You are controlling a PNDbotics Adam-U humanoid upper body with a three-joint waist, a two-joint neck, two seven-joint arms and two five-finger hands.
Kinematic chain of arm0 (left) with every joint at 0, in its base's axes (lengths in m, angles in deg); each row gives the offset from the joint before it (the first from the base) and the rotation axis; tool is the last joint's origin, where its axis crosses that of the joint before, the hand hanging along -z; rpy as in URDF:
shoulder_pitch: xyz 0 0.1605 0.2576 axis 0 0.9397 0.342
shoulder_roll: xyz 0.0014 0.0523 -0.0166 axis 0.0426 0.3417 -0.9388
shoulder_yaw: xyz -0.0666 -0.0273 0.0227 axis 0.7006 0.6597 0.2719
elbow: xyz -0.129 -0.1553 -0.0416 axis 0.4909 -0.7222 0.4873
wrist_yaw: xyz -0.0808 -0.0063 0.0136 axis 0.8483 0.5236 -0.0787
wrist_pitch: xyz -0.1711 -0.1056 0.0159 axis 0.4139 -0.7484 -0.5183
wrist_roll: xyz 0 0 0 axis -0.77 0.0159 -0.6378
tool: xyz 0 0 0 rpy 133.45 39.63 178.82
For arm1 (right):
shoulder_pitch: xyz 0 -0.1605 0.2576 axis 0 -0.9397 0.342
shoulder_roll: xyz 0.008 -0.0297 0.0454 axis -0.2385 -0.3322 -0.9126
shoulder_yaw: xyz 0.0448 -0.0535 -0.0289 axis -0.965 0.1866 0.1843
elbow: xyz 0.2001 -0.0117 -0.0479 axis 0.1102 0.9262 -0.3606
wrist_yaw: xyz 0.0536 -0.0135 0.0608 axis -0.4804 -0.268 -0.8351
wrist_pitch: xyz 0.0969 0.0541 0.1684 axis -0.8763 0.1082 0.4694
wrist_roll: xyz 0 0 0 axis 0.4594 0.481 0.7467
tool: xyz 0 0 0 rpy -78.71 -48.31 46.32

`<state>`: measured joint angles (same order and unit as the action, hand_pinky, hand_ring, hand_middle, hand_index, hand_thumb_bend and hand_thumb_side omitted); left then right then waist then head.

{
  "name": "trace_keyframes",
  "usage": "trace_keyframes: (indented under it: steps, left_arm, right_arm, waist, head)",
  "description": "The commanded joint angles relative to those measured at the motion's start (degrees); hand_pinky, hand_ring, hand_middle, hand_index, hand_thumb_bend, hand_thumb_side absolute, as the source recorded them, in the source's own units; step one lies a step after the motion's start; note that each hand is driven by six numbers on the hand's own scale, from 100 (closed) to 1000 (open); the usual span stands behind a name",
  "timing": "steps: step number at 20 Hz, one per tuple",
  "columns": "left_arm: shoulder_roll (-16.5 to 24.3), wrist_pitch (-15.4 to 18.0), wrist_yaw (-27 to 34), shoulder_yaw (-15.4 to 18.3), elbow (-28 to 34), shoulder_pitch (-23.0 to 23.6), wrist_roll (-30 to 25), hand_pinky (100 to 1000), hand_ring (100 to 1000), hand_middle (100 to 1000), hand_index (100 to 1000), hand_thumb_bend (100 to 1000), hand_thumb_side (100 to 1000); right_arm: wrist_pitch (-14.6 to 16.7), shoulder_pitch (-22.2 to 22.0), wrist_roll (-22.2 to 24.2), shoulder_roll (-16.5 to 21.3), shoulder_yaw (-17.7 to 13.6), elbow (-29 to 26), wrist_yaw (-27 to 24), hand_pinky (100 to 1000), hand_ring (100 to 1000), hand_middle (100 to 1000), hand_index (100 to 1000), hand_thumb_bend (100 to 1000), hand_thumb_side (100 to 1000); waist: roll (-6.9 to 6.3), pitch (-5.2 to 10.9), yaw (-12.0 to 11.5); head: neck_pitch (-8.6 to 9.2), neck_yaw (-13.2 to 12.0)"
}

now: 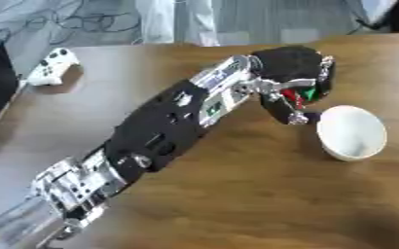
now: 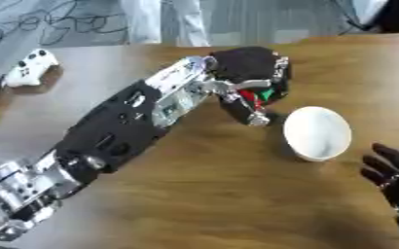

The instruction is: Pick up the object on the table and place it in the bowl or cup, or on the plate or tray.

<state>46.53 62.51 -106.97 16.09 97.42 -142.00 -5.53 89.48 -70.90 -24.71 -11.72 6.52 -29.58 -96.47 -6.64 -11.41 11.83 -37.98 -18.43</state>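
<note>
Wood covers the big brown table (image 1: pixel 237 194), flat with lots of room. One long black arm (image 1: pixel 165 131) reaches across it. Its left hand (image 2: pixel 250 73) is curled round a small red and green thing (image 2: pixel 258 95), just beside the white bowl (image 2: pixel 318 133). That thing looks light and hard, so hold its sides. Another hand (image 2: pixel 394 172) rests open, bottom right.
</note>
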Motion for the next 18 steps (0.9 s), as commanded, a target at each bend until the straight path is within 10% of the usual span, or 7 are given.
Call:
trace_keyframes:
  steps: [1, 18]
  left_arm:
    - [0.3, 0.1, -0.9, 0.6, 0.3, -1.6, 0.3, 100, 100, 100, 216, 277, 100]
    - [0.0, 0.6, -3.5, 1.4, -2.5, -3.8, 1.3, 100, 100, 100, 216, 279, 100]
  right_arm:
    - [0.0, 0.5, 0.5, 0.6, 0.2, -1.0, -0.1, 950, 957, 980, 978, 100, 928]
    - [0.3, 1.6, 1.8, 0.1, 0.9, -0.4, 0.5, 953, 961, 984, 981, 100, 933]
  waist:
    - [0.49, 0.51, 0.3]
    - [1.12, -1.87, 1.6]
  head:
    - [1.56, -0.7]
    - [3.97, -2.4]
